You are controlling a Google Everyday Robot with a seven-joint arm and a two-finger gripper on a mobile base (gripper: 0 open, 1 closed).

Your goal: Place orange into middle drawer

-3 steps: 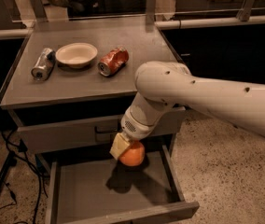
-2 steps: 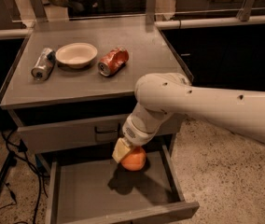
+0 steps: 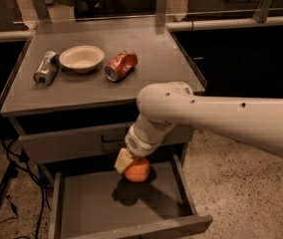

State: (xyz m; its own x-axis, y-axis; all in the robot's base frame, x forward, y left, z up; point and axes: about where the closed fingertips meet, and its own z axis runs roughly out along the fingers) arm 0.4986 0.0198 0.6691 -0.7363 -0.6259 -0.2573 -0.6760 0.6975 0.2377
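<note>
The orange (image 3: pixel 138 171) is a small round orange fruit held in my gripper (image 3: pixel 130 166) just above the back of the open middle drawer (image 3: pixel 106 208), a wide shallow grey drawer pulled out under the cabinet. The gripper is shut on the orange, with a pale finger (image 3: pixel 123 160) showing on its left side. My white arm (image 3: pixel 216 118) reaches in from the right. A dark shadow of the orange lies on the drawer floor below it.
On the cabinet top (image 3: pixel 151 68) lie a crushed silver can (image 3: pixel 45 68), a white bowl (image 3: pixel 81 58) and a crushed orange-red soda can (image 3: pixel 121 65). The closed top drawer front (image 3: pixel 71 141) sits above the open one. Cables (image 3: pixel 7 183) hang at left. Speckled floor lies at right.
The arm has lowered and drawn slightly forward, carrying the orange down closer to the drawer floor. The things on the cabinet top have not moved.
</note>
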